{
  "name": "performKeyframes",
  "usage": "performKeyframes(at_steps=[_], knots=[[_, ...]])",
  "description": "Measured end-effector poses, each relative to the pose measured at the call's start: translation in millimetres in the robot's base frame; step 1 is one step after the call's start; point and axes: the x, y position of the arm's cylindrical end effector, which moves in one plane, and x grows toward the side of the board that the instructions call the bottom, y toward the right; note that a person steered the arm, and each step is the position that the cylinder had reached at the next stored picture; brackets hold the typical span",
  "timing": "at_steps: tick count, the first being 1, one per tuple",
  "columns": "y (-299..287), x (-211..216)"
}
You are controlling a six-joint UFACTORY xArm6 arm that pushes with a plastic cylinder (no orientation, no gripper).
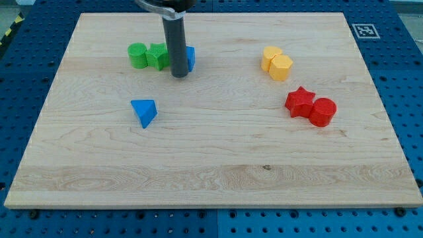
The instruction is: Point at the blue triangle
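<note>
The blue triangle (144,112) lies on the wooden board (211,172) at the view's left of centre. My tip (179,75) is at the end of the dark rod, up and to the right of the blue triangle and apart from it. The rod stands in front of a second blue block (190,57), partly hiding it, and just right of a green star-like block (157,56).
A green round block (137,55) touches the green star-like block's left side. Two yellow blocks (276,63) sit together at the upper right. A red star (300,102) and a red round block (322,112) touch at the right.
</note>
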Motion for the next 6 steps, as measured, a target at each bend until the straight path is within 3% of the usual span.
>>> performKeyframes(at_steps=[2,4,6], knots=[[32.2,0.8],[30.5,93.8],[-57.8,129.5]])
